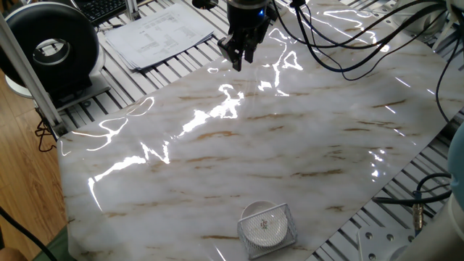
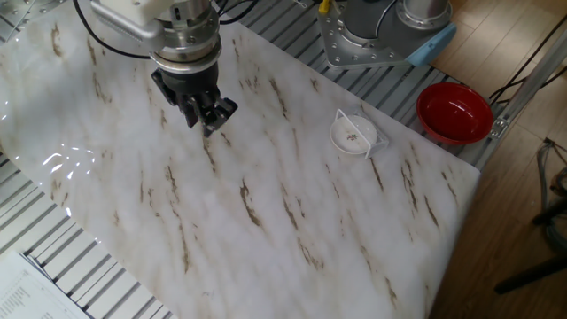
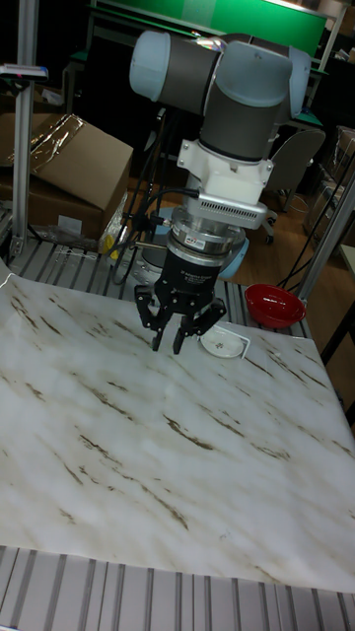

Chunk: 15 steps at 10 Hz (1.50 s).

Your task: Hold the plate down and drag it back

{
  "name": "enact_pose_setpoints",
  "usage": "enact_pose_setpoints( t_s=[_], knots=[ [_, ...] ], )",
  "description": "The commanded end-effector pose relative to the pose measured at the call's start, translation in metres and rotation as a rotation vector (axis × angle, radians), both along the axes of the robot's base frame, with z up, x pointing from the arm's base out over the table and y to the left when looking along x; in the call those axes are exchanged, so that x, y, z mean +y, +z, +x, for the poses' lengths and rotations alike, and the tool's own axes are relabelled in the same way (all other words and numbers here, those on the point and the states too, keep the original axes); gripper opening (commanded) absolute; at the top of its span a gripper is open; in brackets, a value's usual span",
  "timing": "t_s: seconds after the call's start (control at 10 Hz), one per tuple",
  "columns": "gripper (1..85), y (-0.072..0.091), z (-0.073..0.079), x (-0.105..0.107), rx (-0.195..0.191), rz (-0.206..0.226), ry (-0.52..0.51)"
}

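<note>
The plate (image 2: 353, 135) is a small white saucer with a dark motif, lying near the table's edge inside a square wire-mesh basket (image 2: 342, 115). In one fixed view the plate (image 1: 255, 212) is at the near edge; in the tall view the plate (image 3: 225, 342) lies just right of the fingers. My gripper (image 2: 209, 120) hovers over bare marble well away from the plate, fingers partly closed with nothing between them. It also shows as the gripper (image 1: 238, 59) at the far side and the gripper (image 3: 168, 342) pointing down.
A red bowl (image 2: 454, 111) sits off the marble sheet beyond the plate. Papers (image 1: 156, 32) and a black round device (image 1: 51, 47) lie past the far-left edge. Black cables (image 1: 341, 43) trail over the far right corner.
</note>
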<state>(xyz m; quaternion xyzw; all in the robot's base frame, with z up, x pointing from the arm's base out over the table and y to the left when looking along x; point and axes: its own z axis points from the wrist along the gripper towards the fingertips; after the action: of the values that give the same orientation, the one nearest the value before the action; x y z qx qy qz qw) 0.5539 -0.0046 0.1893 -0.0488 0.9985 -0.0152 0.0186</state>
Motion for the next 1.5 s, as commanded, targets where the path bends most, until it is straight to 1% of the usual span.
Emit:
enact_pose_setpoints(
  t_s=[0.0,0.1,0.3,0.8,1.0,1.3,1.4],
  knots=[
    [1.7,0.001,0.002,0.003,-0.009,0.011,0.012],
    [1.7,0.001,0.002,0.006,-0.006,0.025,0.002],
    [1.7,0.001,0.001,0.009,-0.003,0.036,-0.009],
    [1.7,0.001,0.0,0.008,0.0,0.032,-0.016],
    [1.7,0.0,-0.001,0.018,0.006,0.07,-0.05],
    [1.7,-0.001,-0.005,0.021,0.016,0.087,-0.065],
    [1.7,-0.002,-0.006,0.024,0.015,0.101,-0.071]
  ],
)
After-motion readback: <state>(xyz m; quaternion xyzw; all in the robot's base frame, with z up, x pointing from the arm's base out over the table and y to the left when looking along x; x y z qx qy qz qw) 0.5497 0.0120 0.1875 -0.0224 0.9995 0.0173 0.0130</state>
